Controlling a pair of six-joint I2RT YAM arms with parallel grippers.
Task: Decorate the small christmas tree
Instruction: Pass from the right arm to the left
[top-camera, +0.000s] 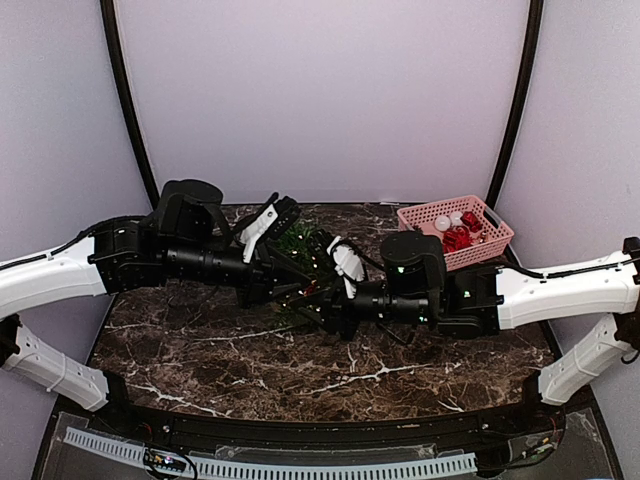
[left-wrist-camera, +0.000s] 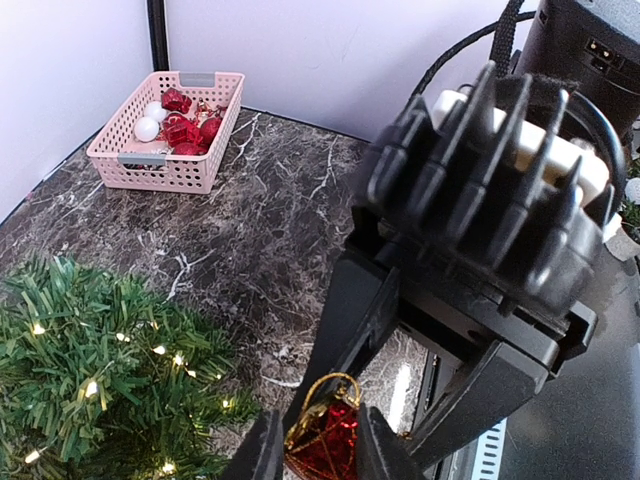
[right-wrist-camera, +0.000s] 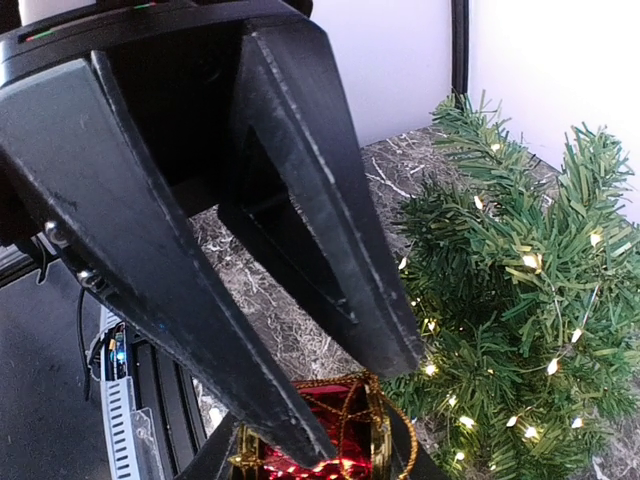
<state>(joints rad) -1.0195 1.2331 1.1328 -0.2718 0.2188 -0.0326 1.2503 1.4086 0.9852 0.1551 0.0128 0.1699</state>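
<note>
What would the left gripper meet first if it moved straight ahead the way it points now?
The red ornament, which sits between the tips of the left gripper. Just behind come the right gripper's fingers, though depth is unclear. The tree lies off to the side.

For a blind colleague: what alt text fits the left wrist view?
A red ornament with gold cord sits in the left gripper at the bottom edge, the right gripper meeting it from above. A small lit green tree is lower left, a pink plastic basket behind.
</note>
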